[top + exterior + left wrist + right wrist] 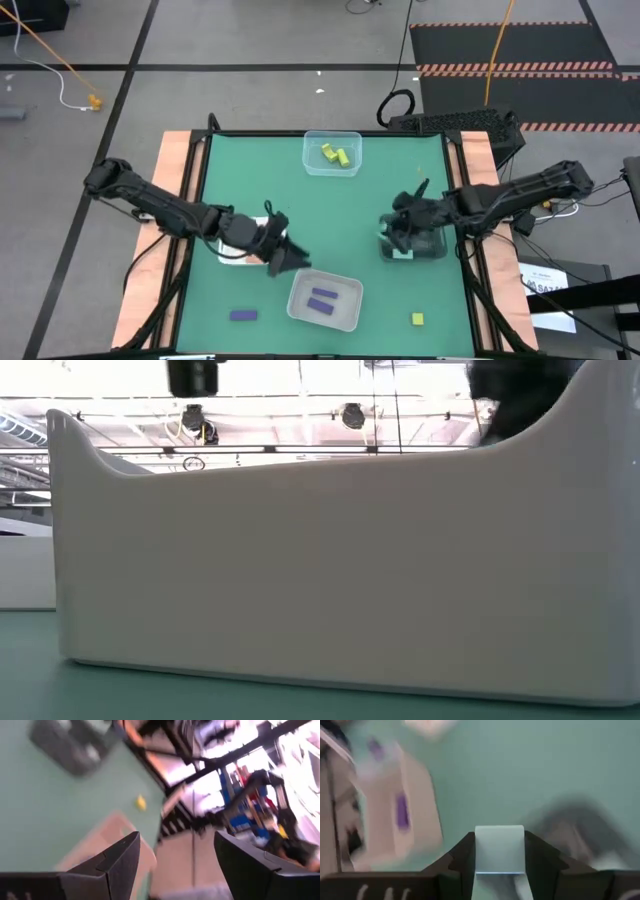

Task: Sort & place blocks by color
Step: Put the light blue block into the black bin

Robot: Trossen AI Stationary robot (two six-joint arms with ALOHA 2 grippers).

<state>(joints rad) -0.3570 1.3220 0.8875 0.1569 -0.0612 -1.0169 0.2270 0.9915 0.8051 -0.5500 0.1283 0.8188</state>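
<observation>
Table: a green table [330,215] seen from above, with 1 dark arm reaching in from each side.
Right gripper: the right gripper [500,865] has its fingers closed on a mint-teal block [500,849], which fills the gap between them. In the high view it hangs over a dark tray [432,247] at about 3 o'clock on the table, likely because that tray takes the mint-teal colour.
Left gripper: the left gripper [175,865] has its fingers wide apart and holds nothing. It sits near 8 o'clock, between a white tray [238,253] and a clear tray [300,310], seemingly free for another block.
Sorted so far: 2 yellow blocks [335,155] lie in a clear tray [312,165] at 12 o'clock; 2 purple blocks [322,299] lie in the clear tray at 6 o'clock.
Still loose: 1 purple block [243,315] at 7 o'clock and 1 yellow block [417,319] at 5 o'clock lie on bare table.
Low view: blocked by a pale tray wall.
</observation>
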